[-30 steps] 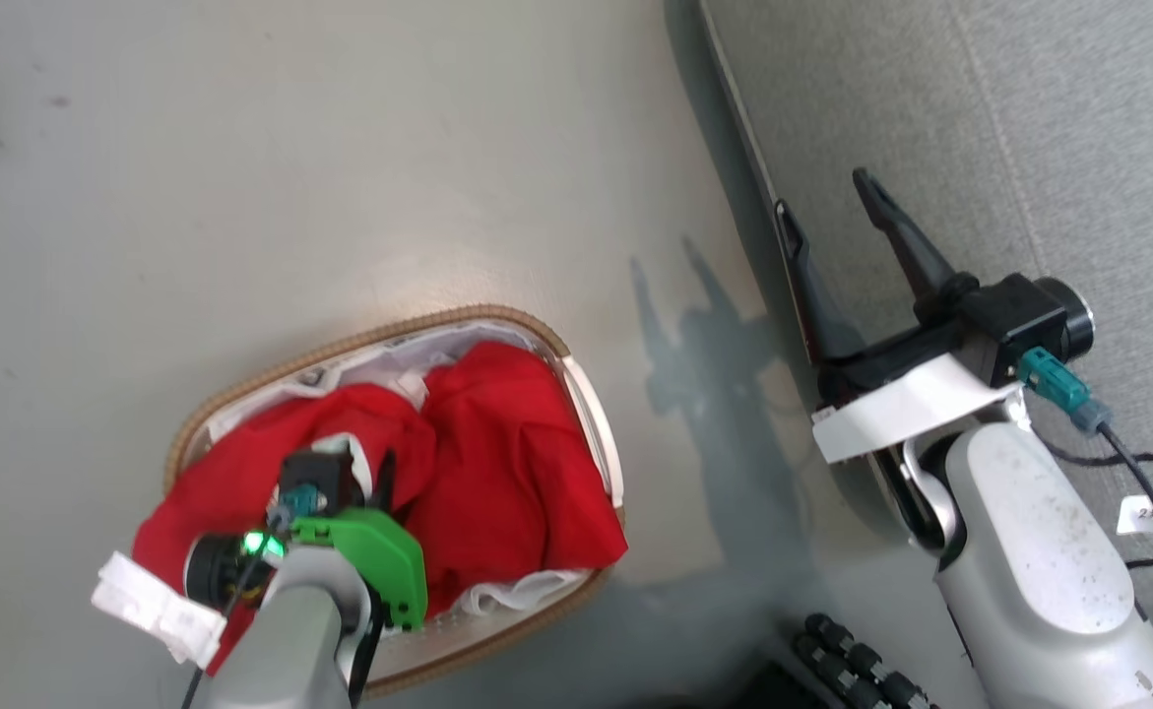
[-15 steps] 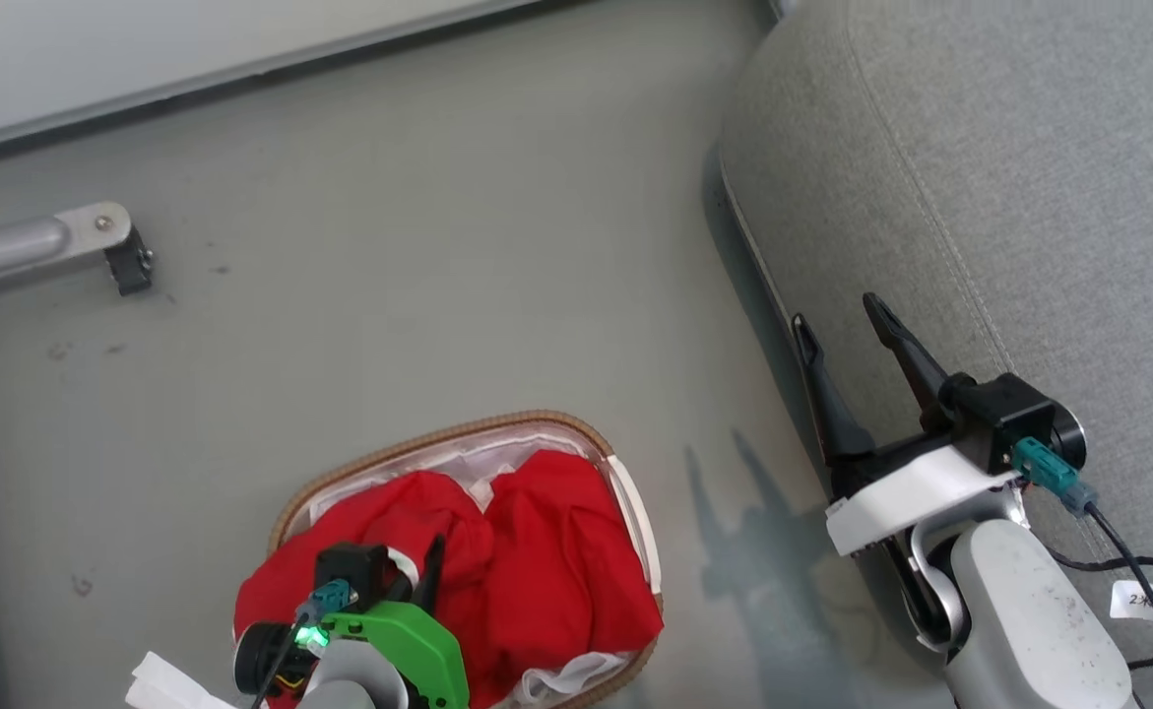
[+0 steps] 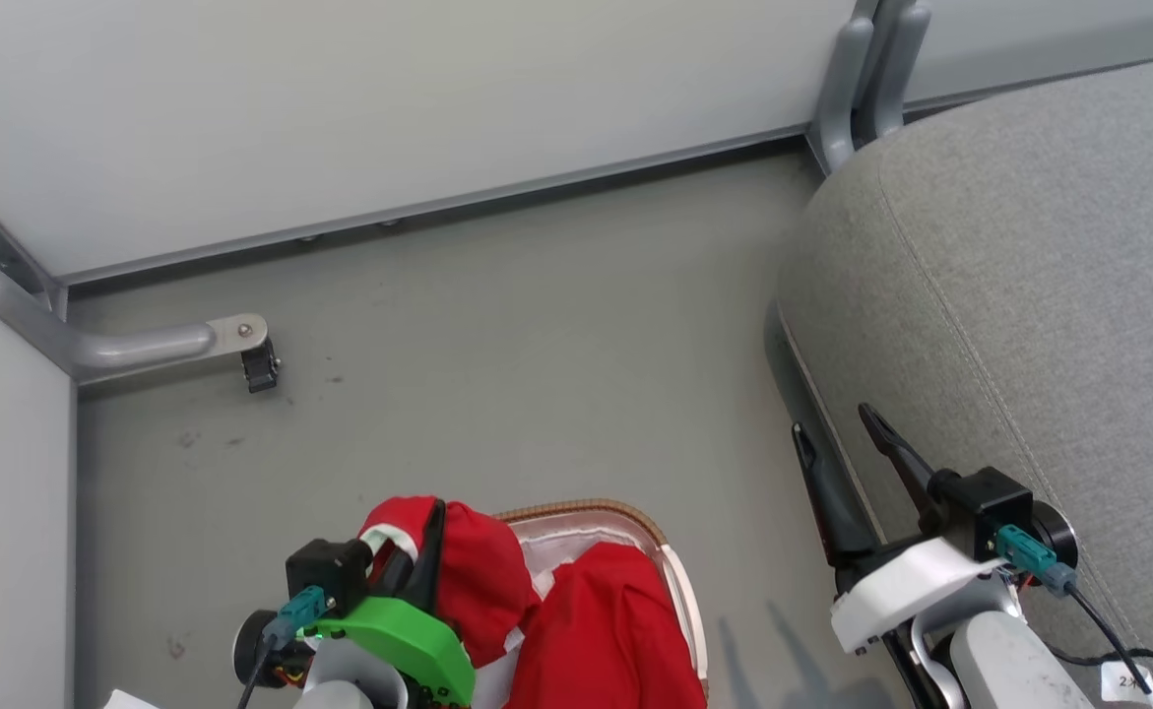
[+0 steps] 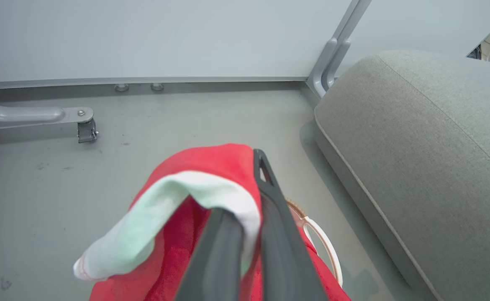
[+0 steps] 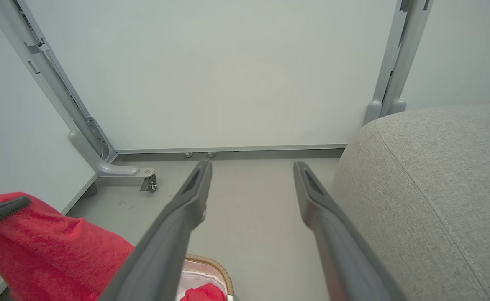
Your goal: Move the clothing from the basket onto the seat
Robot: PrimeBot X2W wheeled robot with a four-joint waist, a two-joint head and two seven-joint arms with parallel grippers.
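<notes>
My left gripper is shut on a fold of the red clothing with white trim, held up over the left end of the basket. The left wrist view shows the clothing draped over the pinched fingers. A second piece of red clothing lies in the basket on its white liner. My right gripper stands open and empty beside the front edge of the grey seat. The seat is right of its fingers, with the lifted clothing at the lower left.
Pale wall panels run along the back and left. A grey metal foot with a caster juts onto the grey floor at the left. An upright metal post stands at the seat's far corner.
The head camera has tilted up, bringing the wall into view. My left gripper has risen with the red clothing, pulling one piece up out of the basket. The right gripper stays open.
</notes>
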